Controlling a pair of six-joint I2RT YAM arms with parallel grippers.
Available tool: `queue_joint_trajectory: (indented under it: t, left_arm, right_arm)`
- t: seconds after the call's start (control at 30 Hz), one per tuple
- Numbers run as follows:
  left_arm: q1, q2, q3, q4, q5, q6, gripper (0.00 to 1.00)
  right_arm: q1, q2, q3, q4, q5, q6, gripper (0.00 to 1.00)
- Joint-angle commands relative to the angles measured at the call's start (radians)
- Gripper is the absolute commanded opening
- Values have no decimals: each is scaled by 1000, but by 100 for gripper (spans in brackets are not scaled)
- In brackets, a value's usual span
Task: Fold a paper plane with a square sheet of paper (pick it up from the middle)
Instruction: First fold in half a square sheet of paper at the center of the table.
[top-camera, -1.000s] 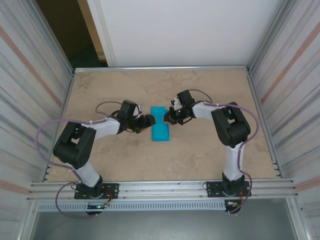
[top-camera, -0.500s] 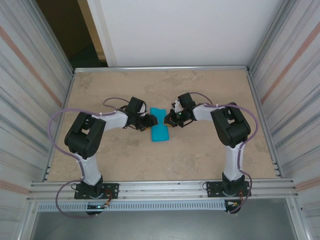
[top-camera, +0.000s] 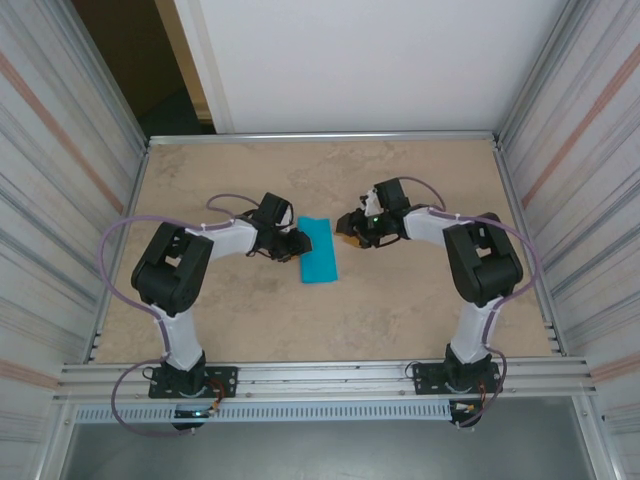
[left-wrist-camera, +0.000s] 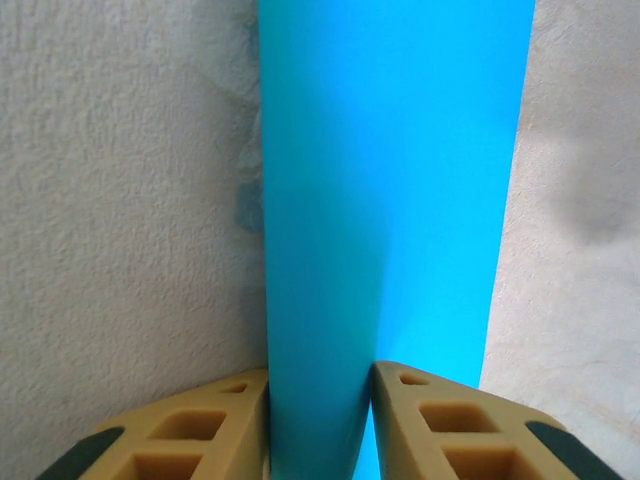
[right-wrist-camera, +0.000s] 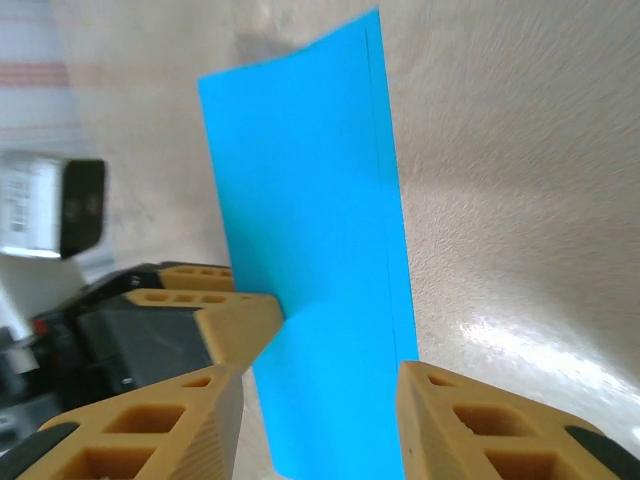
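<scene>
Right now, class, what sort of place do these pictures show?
Probably a lab robot cell: left arm and right arm bolted to a metal rail at the near edge of the table, ribbed panel walls on both sides, one blue paper sheet between the arms.

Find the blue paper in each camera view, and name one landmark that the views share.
Top external: blue paper at the centre of the table.
Left wrist: central band rising from between the left fingers.
Right wrist: slanted, centre-left.
Shared landmark: the left fingers beside it.
</scene>
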Motion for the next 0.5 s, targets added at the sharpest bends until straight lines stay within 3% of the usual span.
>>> queue_joint_trajectory:
  t: [0.0, 0.47]
  left_arm:
    - [-8, 93, -15, -84, -89, 11, 32]
    - [-60, 200, 102, -252, -180, -11, 36]
  right_arm:
    - [-7, -69, -36, -30, 34, -33, 44]
    - [18, -108, -99, -17, 95, -27, 43]
